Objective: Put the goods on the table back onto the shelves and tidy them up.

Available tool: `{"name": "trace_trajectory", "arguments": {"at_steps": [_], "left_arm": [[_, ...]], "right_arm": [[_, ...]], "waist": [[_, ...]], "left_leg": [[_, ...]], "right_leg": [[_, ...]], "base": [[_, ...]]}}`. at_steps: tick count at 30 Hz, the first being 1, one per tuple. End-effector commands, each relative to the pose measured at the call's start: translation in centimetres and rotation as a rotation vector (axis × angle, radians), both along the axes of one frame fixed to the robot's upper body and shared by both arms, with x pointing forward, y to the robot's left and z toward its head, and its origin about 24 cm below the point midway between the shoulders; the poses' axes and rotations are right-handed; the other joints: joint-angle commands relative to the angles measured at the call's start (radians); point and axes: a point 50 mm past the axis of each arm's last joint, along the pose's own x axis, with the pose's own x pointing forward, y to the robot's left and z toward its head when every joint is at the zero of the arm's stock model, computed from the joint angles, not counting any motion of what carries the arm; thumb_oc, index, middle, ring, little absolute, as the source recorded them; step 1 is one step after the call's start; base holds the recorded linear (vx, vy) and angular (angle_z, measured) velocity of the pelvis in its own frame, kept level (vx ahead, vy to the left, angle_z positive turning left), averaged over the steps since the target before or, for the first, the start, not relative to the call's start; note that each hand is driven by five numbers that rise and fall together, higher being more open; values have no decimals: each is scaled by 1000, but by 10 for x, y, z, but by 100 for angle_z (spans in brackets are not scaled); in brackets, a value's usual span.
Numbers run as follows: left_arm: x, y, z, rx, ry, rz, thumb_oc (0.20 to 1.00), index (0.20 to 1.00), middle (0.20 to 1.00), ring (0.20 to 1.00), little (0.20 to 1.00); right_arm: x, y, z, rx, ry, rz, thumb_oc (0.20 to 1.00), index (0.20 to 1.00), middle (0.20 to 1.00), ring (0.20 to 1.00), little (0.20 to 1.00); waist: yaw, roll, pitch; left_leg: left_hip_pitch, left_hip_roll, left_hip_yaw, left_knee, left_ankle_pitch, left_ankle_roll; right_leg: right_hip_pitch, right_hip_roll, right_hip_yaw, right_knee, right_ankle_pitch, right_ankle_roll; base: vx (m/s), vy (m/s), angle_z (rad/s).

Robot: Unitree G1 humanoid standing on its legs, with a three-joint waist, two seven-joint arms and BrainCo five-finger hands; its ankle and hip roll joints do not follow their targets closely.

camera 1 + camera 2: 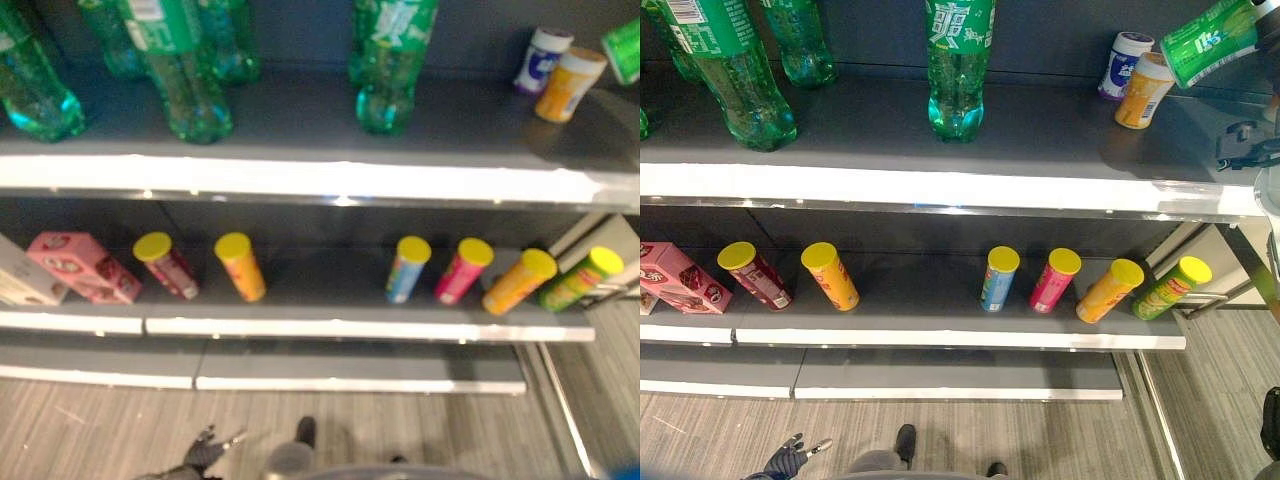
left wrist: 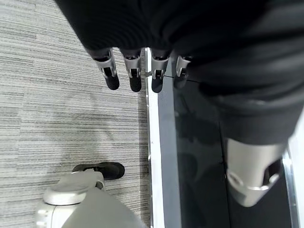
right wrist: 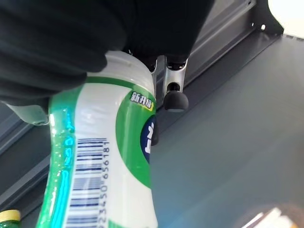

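My right hand (image 3: 172, 88) is shut on a green gum tub (image 3: 107, 161) with a green and white label. I hold it tilted above the right end of the upper shelf (image 1: 1040, 135); the tub (image 1: 1212, 40) shows at the top right of the right eye view. Just left of it stand a white tub (image 1: 1124, 62) and an orange tub (image 1: 1142, 90). Several green bottles (image 1: 958, 70) stand upright on that shelf. My left hand (image 1: 788, 460) hangs low near the floor, open, its fingers (image 2: 133, 73) straight and holding nothing.
The lower shelf (image 1: 920, 300) carries several yellow-lidded crisp cans (image 1: 830, 275) leaning in a row and pink boxes (image 1: 678, 275) at the left. A bottom shelf (image 1: 960, 372) juts out near the floor. A metal upright (image 1: 1200, 255) closes the unit's right end.
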Motion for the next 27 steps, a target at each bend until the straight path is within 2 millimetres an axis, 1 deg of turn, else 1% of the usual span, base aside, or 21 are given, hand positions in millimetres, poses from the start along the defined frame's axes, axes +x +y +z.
{"name": "trace_trajectory", "arguments": {"at_steps": [1, 6, 11, 12, 16, 17, 19, 27], "left_arm": [[1, 9, 4, 40, 6, -77, 1000, 1000, 1000, 1000, 1000], [3, 12, 7, 42, -12, -83, 1000, 1000, 1000, 1000, 1000], [4, 13, 9, 44, -26, -91, 1000, 1000, 1000, 1000, 1000], [7, 13, 10, 48, -34, -95, 1000, 1000, 1000, 1000, 1000], [7, 10, 9, 42, -34, -99, 1000, 1000, 1000, 1000, 1000], [8, 8, 8, 37, -34, -106, 1000, 1000, 1000, 1000, 1000], [8, 6, 7, 34, -33, -112, 1000, 1000, 1000, 1000, 1000], [10, 6, 6, 42, -26, -107, 1000, 1000, 1000, 1000, 1000]], "right_arm": [[-7, 1, 16, -67, -11, -9, 200, 200, 200, 200, 200], [-9, -15, 9, -149, 115, -91, 200, 200, 200, 200, 200], [-7, -18, 1, -197, 191, -109, 200, 200, 200, 200, 200], [-5, -21, -4, -248, 246, -149, 200, 200, 200, 200, 200], [-2, -21, -10, -284, 294, -164, 200, 200, 200, 200, 200], [1, -20, -16, -292, 321, -153, 200, 200, 200, 200, 200], [5, -18, -23, -310, 345, -162, 200, 200, 200, 200, 200], [21, -7, -27, -365, 351, -182, 200, 200, 200, 200, 200]], "waist": [[27, -14, -53], [8, -28, -46], [-1, -35, -41], [-3, -39, -39], [-9, -42, -36], [-10, -42, -35], [-9, -41, -34], [-1, -37, -29]], "left_leg": [[85, 25, -32, 2, -171, -46], [78, 23, -22, 2, -171, -48], [78, 26, -13, 2, -173, -47], [79, 26, -9, 2, -172, -47], [83, 28, -3, 2, -174, -47], [85, 29, -2, 2, -176, -48], [86, 30, -3, 2, -177, -48], [83, 33, -11, 2, -173, -52]], "right_leg": [[-116, 28, -18, 2, 70, 7], [-128, 20, -19, 2, 82, 15], [-136, 19, -11, 2, 88, 17], [-138, 18, -10, 2, 90, 18], [-137, 18, -7, 2, 91, 18], [-137, 18, -7, 2, 90, 17], [-136, 19, -9, 2, 88, 17], [-133, 20, -22, 2, 82, 14]], "base": [[-16, 54, -6], [-12, 30, -1], [-14, 14, -8], [-5, 11, -6], [-2, 6, -5], [0, 0, 0], [0, 0, 0], [4, -4, 2]]}}
